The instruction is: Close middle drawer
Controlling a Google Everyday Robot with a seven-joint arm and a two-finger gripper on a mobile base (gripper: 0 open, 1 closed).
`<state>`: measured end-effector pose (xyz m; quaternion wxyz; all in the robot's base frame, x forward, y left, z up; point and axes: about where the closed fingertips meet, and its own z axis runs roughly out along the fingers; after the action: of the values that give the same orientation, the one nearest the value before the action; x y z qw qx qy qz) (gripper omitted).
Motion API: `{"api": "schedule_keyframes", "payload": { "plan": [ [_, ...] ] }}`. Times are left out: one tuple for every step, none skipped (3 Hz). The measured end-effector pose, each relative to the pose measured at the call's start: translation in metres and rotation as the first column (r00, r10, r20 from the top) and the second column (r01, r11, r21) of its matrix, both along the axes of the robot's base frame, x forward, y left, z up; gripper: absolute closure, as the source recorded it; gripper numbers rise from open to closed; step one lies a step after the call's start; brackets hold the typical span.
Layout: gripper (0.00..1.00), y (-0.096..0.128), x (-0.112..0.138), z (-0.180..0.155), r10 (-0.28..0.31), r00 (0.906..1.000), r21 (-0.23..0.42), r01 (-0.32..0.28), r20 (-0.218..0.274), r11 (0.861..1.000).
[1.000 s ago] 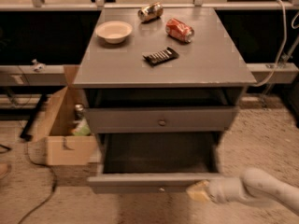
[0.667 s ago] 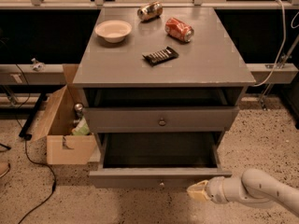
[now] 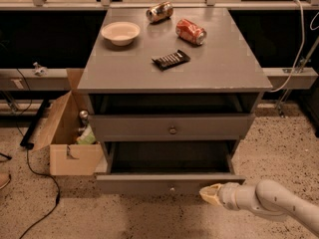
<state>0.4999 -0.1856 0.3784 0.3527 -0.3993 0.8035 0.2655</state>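
Middle drawer [image 3: 149, 183] is pulled well out below the front edge of the tabletop [image 3: 224, 73], dark tray open to view, so the job is prob. at its start or early in the push. Gripper [image 3: 208, 193] sits low, under the front-right corner of the tabletop, at the right part of the drawer front and right of the small ctr knob [image 3: 172, 188]. It appears to touch the front or sit just off it. Fingers look pressed together into one pale wedge, holding nothing. That makes sense: closing needs a flat shove on the panel, no grasp of the knob, and a closed tip gives a stiff pushing point. Arm comes in from the right w/ the wrist roughly level, so force should go toward the cabinet. Off-ctr contact could skew the drawer on its runners, so a slow straight push seems wise. Upper drawer [image 3: 129, 127] above looks near shut & out of the way. Bowl [image 3: 120, 33] near the back-left corner, two cans [image 3: 160, 12] [image 3: 191, 31] by the back edge and a dark bar [image 3: 171, 59] mid-tabletop play no part. Nor does the cardboard box [image 3: 70, 156] on the floor off the left edge.
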Motion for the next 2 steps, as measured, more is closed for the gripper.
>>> {"api": "schedule_keyframes", "payload": {
  "plan": [
    [1.00,-0.001,0.023,0.006,-0.007,0.9923,-0.059,0.015,0.124,0.998],
    [1.00,0.002,0.043,0.016,0.013,0.9756,-0.106,0.010,0.219,0.994]
  ]
}}
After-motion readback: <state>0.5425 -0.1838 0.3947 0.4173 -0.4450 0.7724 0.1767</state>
